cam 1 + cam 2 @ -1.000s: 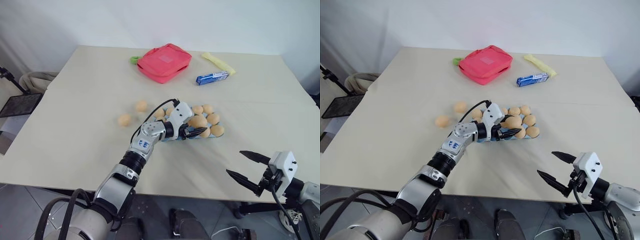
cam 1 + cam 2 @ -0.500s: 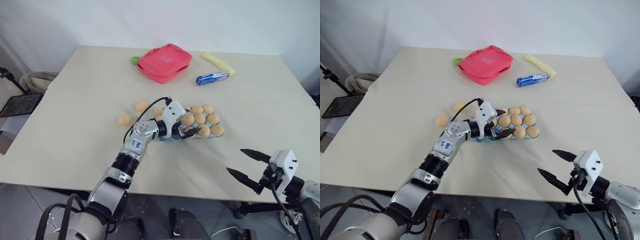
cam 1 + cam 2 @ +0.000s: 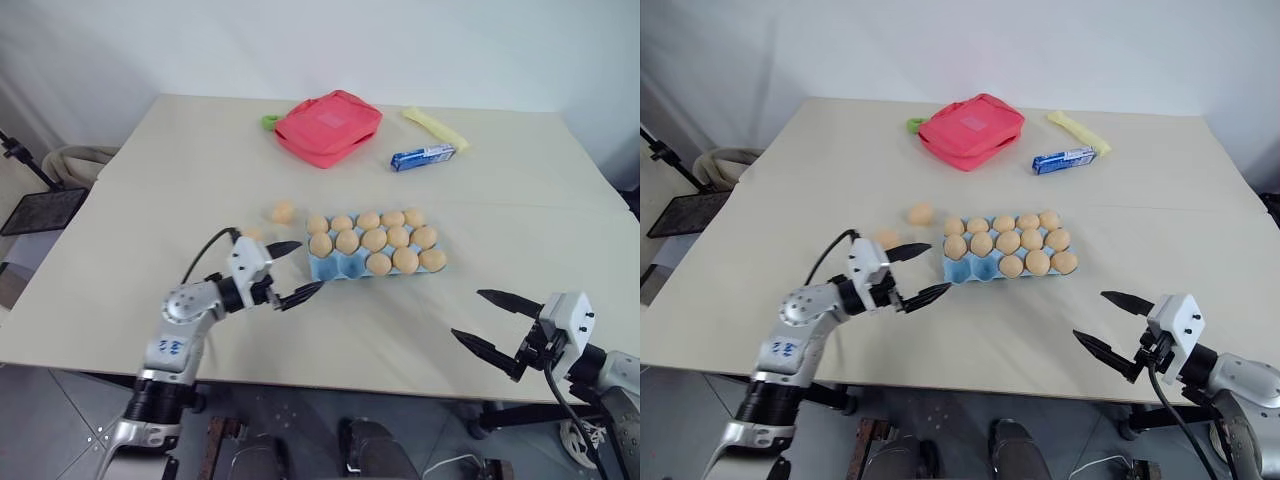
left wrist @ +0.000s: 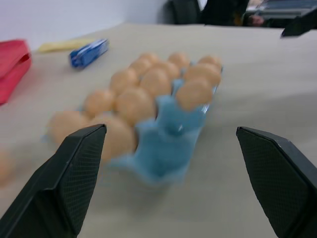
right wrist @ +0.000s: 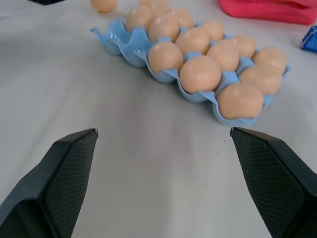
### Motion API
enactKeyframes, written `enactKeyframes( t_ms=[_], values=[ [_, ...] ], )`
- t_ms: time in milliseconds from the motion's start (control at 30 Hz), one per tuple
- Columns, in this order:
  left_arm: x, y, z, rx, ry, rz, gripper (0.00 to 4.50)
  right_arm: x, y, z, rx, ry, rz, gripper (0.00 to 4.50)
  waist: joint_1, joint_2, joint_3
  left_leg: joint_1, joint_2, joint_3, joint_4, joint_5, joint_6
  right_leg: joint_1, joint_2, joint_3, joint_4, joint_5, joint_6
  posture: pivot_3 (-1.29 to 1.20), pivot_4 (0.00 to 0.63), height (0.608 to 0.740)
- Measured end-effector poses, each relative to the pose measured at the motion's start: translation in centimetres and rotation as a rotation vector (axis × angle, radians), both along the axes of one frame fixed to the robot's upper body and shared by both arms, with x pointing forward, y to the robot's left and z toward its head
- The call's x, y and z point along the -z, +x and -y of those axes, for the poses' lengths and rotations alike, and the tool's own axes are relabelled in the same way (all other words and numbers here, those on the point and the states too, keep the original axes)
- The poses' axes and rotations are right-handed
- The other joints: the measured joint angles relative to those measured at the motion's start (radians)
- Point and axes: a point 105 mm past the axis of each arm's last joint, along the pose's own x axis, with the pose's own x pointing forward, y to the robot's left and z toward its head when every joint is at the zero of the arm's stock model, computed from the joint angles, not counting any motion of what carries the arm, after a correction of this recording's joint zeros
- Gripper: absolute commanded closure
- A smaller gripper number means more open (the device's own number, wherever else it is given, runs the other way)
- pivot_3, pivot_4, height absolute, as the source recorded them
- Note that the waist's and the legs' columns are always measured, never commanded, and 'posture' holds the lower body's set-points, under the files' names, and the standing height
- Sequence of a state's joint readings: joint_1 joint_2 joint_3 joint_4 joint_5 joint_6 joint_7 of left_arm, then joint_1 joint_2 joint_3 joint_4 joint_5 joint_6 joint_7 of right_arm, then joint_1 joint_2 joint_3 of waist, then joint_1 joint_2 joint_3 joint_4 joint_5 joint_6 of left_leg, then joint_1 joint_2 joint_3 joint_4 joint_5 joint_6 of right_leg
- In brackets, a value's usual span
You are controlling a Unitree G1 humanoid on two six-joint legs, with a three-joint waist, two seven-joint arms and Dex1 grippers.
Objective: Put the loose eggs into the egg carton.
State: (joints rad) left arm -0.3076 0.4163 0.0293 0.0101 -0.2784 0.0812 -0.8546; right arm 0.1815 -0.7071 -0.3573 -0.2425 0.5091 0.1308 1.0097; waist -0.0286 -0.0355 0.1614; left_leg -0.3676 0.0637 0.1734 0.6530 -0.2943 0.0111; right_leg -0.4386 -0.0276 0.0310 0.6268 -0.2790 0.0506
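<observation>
1. Egg carton (image 3: 345,266): light blue, near the centre of the table (image 3: 180,180). Back and middle rows hold five eggs each; the front row holds three, at its right end, leaving two left cups empty.
2. Loose eggs: one egg (image 3: 283,211) at 10 o'clock of the carton; a second egg (image 3: 886,239) just behind the left gripper.
3. Left gripper (image 3: 290,272): at 8 o'clock of the carton, fingers spread, holding nothing.
4. Right gripper (image 3: 492,321): at 4 o'clock, well apart from the carton, fingers spread, holding nothing.
5. Red pouch (image 3: 328,125) and blue wrapped bar (image 3: 423,156): 12 o'clock.
</observation>
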Motion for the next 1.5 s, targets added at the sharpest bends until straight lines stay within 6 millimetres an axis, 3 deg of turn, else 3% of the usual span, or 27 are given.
enactKeyframes(
  t_ms=[133, 233, 433, 567, 700, 1000, 1100, 1333, 1500],
  values=[
    [0.2, -0.7, -3.7, -0.065, 0.02, -0.008, 0.02, -0.4, 0.6, 0.0, -0.016, 0.002, 0.013, 0.0, 0.0, 0.0, 0.0, 0.0, -0.001, 0.001, 0.0, 0.0, -0.001, 0.0, -0.002, 0.0, -0.001, -0.001, -0.003, 0.0, 0.15, 0.74],
    [0.3, -1.0, -5.1, -0.105, 0.016, -0.01, 0.02, -0.5, 0.8, -0.1, -0.022, 0.004, 0.015, 0.0, 0.002, 0.0, 0.0, 0.0, -0.001, 0.0, -0.001, 0.0, -0.001, 0.0, -0.002, -0.001, -0.001, -0.001, -0.003, 0.0, 0.15, 0.74],
    [0.4, -0.4, -11.3, -0.428, -0.068, -0.023, 0.02, -0.4, 1.1, -0.5, -0.044, 0.003, 0.011, 0.0, 0.0, 0.0, 0.0, 0.0, 0.001, 0.0, -0.003, 0.0, 0.0, -0.001, 0.0, -0.002, 0.0, 0.0, -0.001, 0.0, 0.15, 0.74],
    [1.6, -0.8, -13.3, -0.567, -0.122, -0.109, 0.02, -0.5, 1.2, -0.5, -0.054, -0.004, 0.011, 0.0, -0.001, 0.0, 0.0, 0.0, 0.001, 0.0, -0.004, -0.001, 0.0, -0.002, -0.001, -0.002, 0.0, 0.001, -0.001, 0.0, 0.15, 0.74],
    [3.0, -1.7, -13.7, -0.604, -0.124, -0.181, 0.02, -0.5, 1.0, -0.6, -0.065, 0.001, 0.007, 0.0, 0.0, 0.0, 0.0, -0.001, 0.001, 0.0, -0.004, -0.002, -0.001, -0.003, -0.001, -0.002, -0.001, 0.0, -0.001, 0.0, 0.15, 0.74],
    [2.7, -1.7, -14.1, -0.63, -0.135, -0.168, 0.02, -1.0, 0.7, -0.5, -0.082, 0.014, 0.014, 0.0, -0.001, 0.0, 0.0, -0.001, 0.001, 0.0, -0.004, -0.003, -0.003, -0.002, -0.001, -0.002, -0.001, -0.001, -0.003, 0.0, 0.15, 0.74],
    [1.7, -1.3, -13.6, -0.602, -0.146, -0.11, 0.02, -1.0, 0.7, -0.4, -0.073, 0.014, 0.011, 0.0, 0.0, 0.0, 0.0, -0.001, 0.001, 0.0, -0.004, -0.003, -0.003, -0.002, -0.001, -0.002, -0.001, -0.001, -0.003, 0.0, 0.15, 0.74],
    [0.7, 2.2, -10.6, -0.508, -0.15, -0.067, 0.02, -1.2, 1.0, -0.7, -0.067, 0.013, 0.015, 0.0, 0.002, 0.0, 0.0, -0.001, 0.0, 0.0, -0.003, -0.002, -0.001, -0.002, -0.001, -0.002, -0.001, 0.001, 0.0, 0.0, 0.15, 0.74],
    [0.2, 5.9, -9.3, -0.503, -0.133, -0.071, 0.02, -1.2, 1.1, -1.0, -0.064, 0.007, 0.017, 0.0, 0.0, -0.001, 0.0, -0.001, 0.0, 0.001, -0.003, 0.0, 0.001, -0.003, 0.0, -0.001, -0.001, 0.001, 0.001, 0.0, 0.15, 0.74]
  ],
)
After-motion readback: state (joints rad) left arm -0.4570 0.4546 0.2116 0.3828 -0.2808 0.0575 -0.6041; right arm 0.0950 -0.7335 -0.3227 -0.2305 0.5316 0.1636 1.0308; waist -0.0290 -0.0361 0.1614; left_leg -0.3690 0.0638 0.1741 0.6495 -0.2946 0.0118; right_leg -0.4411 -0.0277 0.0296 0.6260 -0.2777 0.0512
